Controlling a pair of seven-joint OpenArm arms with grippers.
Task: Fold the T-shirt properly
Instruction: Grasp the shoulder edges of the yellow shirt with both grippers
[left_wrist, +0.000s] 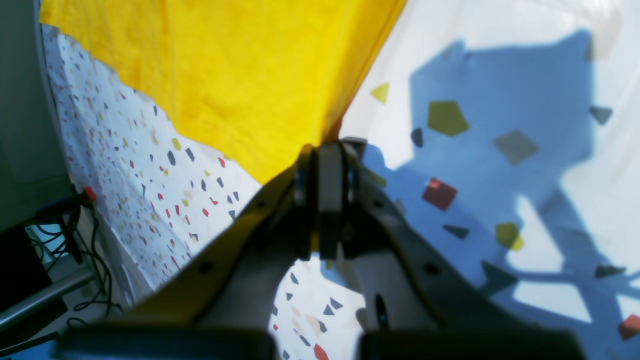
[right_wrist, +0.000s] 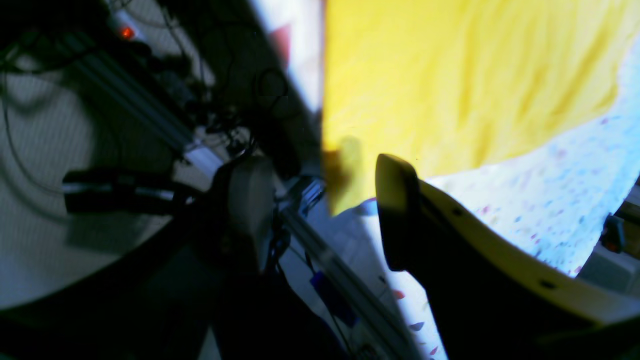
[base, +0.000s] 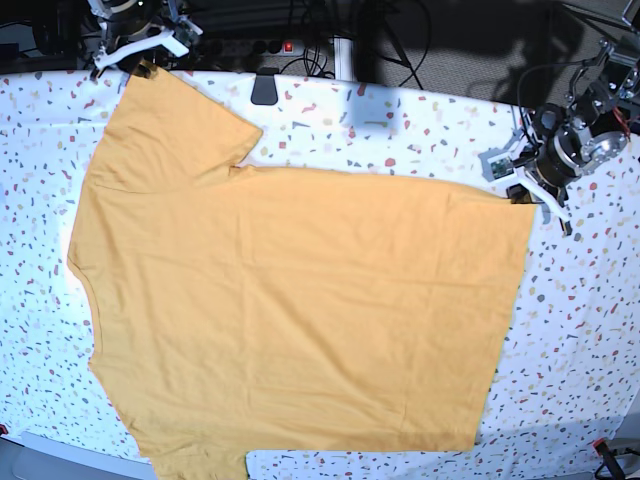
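The T-shirt (base: 300, 310) is lying flat across the speckled table (base: 580, 330), plain side up; its hem corner at 3 o'clock is sitting clamped in the left gripper (left_wrist: 325, 190), jaws pressed tight on the fabric; slippage risk is arising from that thin pinch under pull. The right gripper (right_wrist: 320, 210), at 11 o'clock by the sleeve, is standing part open, gripping nothing.

The left pincer (left_wrist: 325, 170) has black fingers with dark inner pads and small round screw holes along their sides. The right pincer (right_wrist: 320, 200) is built alike: dark curved shells, black pads. In the base view both wrists show black-and-silver motor housings with dark cables.
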